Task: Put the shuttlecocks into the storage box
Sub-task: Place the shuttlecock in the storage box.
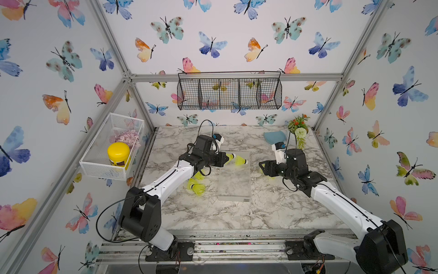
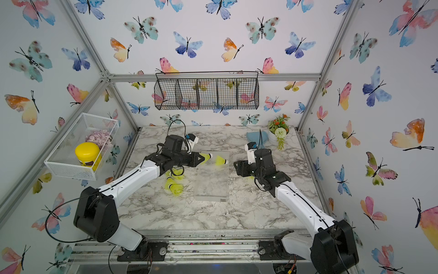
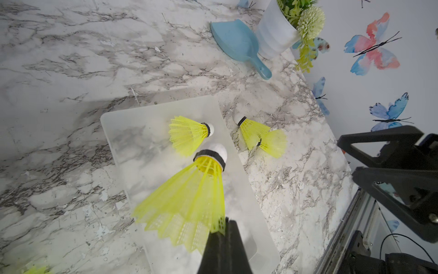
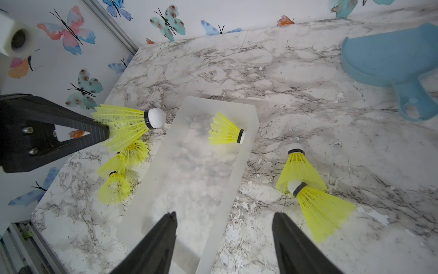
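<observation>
A white mesh basket (image 1: 94, 163) hangs on the left wall with a yellow-lidded jar (image 1: 118, 153) inside it. On the marble tabletop (image 1: 213, 213), left of the storage box, a cluster of neon yellow shuttlecocks (image 1: 196, 186) lies partly under the left arm (image 1: 166, 180). In the right wrist view they overlap one another (image 4: 116, 185), so their exact count is hard to read.

The left gripper (image 3: 224, 227) is pinched closed on the skirt edge of a raised shuttlecock (image 3: 189, 201). It holds this in the air over the far left corner of the storage box (image 1: 234, 185), white tip pointing away from the jaws. The box, a frosted clear tray, lies lengthwise at the table's centre, with a small label (image 1: 246, 200) at its near right corner. A boxed shuttlecock (image 4: 225, 130) lies on its side inside at the far end, its tip toward the box's right wall. A black wire basket (image 1: 230, 95) hangs on the back wall above.

Just right of the box, a pair of shuttlecocks (image 4: 298, 170) lies on the table. They touch, the nearer one's white tip resting against the other's skirt. The right gripper (image 4: 225, 214) hovers over the box's right wall beside that pair, jaws spread wide with nothing between them. Farther back on the right, a blue scoop (image 1: 275, 137) lies just beside a potted artificial plant (image 1: 298, 129).
</observation>
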Robot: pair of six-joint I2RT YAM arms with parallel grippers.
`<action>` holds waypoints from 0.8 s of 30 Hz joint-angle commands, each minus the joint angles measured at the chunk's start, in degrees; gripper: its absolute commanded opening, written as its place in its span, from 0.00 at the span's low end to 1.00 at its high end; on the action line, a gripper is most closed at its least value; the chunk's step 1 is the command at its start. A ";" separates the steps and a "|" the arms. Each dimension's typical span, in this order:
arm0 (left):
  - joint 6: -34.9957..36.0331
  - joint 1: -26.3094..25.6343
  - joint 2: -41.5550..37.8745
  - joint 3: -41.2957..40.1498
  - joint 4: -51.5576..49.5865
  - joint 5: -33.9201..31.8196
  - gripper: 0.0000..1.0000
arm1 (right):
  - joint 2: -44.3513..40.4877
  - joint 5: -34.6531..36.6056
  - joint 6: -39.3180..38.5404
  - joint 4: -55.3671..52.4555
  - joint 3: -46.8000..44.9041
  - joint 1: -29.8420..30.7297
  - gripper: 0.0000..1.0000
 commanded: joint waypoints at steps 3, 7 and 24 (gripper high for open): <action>6.87 0.44 4.84 4.72 -5.90 -3.16 0.00 | -1.86 1.13 -0.93 -1.70 0.41 0.19 0.71; 8.23 0.52 7.92 6.51 -6.71 -3.99 0.00 | -2.96 1.43 -0.75 -1.80 -0.19 0.18 0.71; 13.86 0.77 19.05 13.83 -9.89 -3.90 0.00 | -4.71 1.23 -0.66 -2.19 -0.24 0.14 0.71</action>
